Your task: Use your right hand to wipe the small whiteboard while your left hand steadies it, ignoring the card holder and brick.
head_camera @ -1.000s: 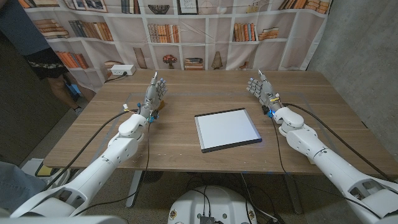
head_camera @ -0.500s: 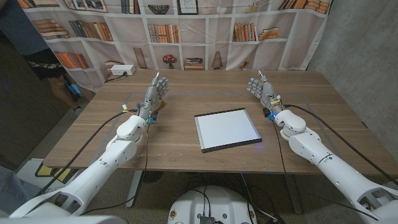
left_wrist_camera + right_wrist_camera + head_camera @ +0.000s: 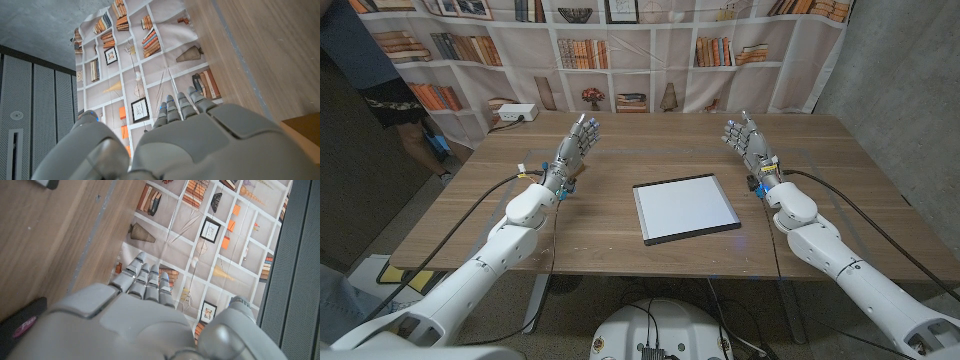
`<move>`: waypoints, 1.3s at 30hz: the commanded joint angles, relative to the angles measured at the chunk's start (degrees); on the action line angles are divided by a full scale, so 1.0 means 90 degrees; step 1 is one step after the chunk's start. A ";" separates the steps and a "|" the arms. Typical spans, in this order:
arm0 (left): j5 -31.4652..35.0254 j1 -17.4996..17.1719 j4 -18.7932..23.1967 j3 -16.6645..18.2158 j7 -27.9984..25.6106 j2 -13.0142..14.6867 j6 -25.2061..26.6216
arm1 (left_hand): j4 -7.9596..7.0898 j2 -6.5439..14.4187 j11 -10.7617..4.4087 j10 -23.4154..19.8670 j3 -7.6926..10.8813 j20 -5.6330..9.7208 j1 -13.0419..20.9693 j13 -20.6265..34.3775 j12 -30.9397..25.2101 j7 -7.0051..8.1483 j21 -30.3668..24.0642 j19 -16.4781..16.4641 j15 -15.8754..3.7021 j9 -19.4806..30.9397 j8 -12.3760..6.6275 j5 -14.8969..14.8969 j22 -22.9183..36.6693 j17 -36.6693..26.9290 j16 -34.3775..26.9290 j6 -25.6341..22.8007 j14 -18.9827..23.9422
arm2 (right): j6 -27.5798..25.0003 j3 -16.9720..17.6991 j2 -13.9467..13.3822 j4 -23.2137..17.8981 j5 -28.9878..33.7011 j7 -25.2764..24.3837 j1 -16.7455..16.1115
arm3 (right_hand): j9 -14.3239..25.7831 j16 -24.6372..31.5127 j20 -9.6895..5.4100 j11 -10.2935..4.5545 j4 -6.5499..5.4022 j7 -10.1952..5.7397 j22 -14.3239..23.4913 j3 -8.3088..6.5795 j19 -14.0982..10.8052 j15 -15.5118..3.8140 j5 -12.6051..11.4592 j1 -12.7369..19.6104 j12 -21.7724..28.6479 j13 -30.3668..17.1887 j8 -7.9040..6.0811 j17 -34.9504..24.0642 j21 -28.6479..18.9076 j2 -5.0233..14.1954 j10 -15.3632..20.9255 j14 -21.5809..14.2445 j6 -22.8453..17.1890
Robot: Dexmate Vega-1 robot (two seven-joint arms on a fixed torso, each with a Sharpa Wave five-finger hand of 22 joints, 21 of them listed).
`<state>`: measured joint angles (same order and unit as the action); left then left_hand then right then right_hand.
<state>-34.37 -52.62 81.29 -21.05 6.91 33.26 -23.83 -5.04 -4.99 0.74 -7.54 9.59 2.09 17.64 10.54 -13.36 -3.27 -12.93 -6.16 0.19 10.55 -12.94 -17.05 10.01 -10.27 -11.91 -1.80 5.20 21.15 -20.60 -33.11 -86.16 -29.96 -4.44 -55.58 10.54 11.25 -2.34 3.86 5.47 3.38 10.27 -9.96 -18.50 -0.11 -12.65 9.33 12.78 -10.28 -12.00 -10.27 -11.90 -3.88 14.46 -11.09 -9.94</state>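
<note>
A small whiteboard (image 3: 686, 208) with a dark frame lies flat near the middle of a wooden bench (image 3: 840, 170), its white face blank and slightly turned against the bench's front edge. The robot's two arms reach in from the front corners and flank the board, neither touching it. The left hand (image 3: 573, 147) is raised above the bench well to the left of the whiteboard, fingers apart and pointing toward the far edge, holding nothing. The right hand (image 3: 748, 143) hovers to the right of the board's far corner, also wide, fingers spread and empty. Black cables (image 3: 480, 215) trail along both forearms and over the bench surface.

In the left wrist view, the back of the left hand (image 3: 190, 135) takes up the lower part, its fingertips (image 3: 177, 102) extended toward a backdrop printed with bookshelves (image 3: 140, 60). The right wrist view shows the back of the right hand (image 3: 115, 325) likewise, fingers straight, with the wood grain of the bench (image 3: 55, 245) beside it and a dark corner of the whiteboard (image 3: 47, 183) at the frame's edge.

Behind the bench hangs the bookshelf backdrop (image 3: 650, 50); a small white box (image 3: 515, 114) sits at the bench's far left corner. A person (image 3: 370, 60) in dark clothing stands at the left edge of the scene.
</note>
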 commanded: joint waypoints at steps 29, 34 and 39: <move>0.1675 -0.0648 0.0458 -0.0118 -0.0217 0.0488 -0.1825 | 0.0389 0.0214 -0.0339 -0.1154 0.0139 0.0097 0.0925 0.0040 -0.0123 0.0208 -0.0191 -0.1240 -0.0401 0.0025 -0.0168 -0.0040 0.0021 -0.0014 -0.0101 -0.1195 0.1214 | 0.0007 0.0312 -0.0267 -0.0506 0.0242 -0.0374 -0.0552 | 0.0020 0.0005 -0.0212 0.0013 0.0054 -0.0045 0.0009 0.0013 -0.0125 0.0006 -0.0055 0.0123 0.0037 -0.0022 -0.0010 -0.0015 -0.0022 -0.0029 0.0110 -0.0126 -0.0113; 0.2464 -0.1007 0.0973 0.0080 -0.0766 0.0757 -0.1476 | 0.0435 0.0287 -0.0362 -0.1294 0.0189 0.0109 0.1053 0.0042 -0.0131 0.0230 -0.0200 -0.1356 -0.0418 0.0026 -0.0178 -0.0039 0.0025 -0.0018 -0.0102 -0.1326 0.1332 | 0.0031 0.0293 -0.0226 -0.0467 0.0263 -0.0368 -0.0493 | 0.0021 0.0002 -0.0209 0.0027 0.0055 -0.0050 0.0009 0.0021 -0.0127 0.0010 -0.0056 0.0122 0.0036 -0.0022 -0.0004 -0.0016 -0.0018 -0.0033 0.0120 -0.0133 -0.0113; 0.3090 -0.1239 0.1249 0.0139 -0.1121 0.0853 -0.1358 | 0.0489 0.0367 -0.0406 -0.1391 0.0251 0.0106 0.1194 0.0043 -0.0125 0.0256 -0.0194 -0.1424 -0.0428 0.0027 -0.0197 -0.0034 0.0026 -0.0019 -0.0097 -0.1470 0.1428 | 0.0049 0.0282 -0.0204 -0.0467 0.0277 -0.0371 -0.0480 | 0.0021 -0.0003 -0.0204 0.0021 0.0056 -0.0043 0.0009 0.0026 -0.0128 0.0014 -0.0058 0.0123 0.0033 -0.0023 -0.0002 -0.0017 -0.0014 -0.0036 0.0124 -0.0134 -0.0123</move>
<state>-17.11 -58.46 85.82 -22.00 3.26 37.65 -38.81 -1.01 -1.85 -2.48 -19.22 11.41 2.43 27.54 10.81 -14.19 -1.13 -14.42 -18.06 -2.35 10.53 -14.42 -17.05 10.00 -10.26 -12.86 -14.14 17.10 21.58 -17.97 -35.33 -90.37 -27.79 -7.61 -60.37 10.53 11.24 -2.37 3.97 5.70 2.86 10.26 -9.72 -19.31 -0.11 -12.74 10.01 12.78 -10.27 -12.10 -10.26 -11.89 -4.11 15.17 -11.69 -10.44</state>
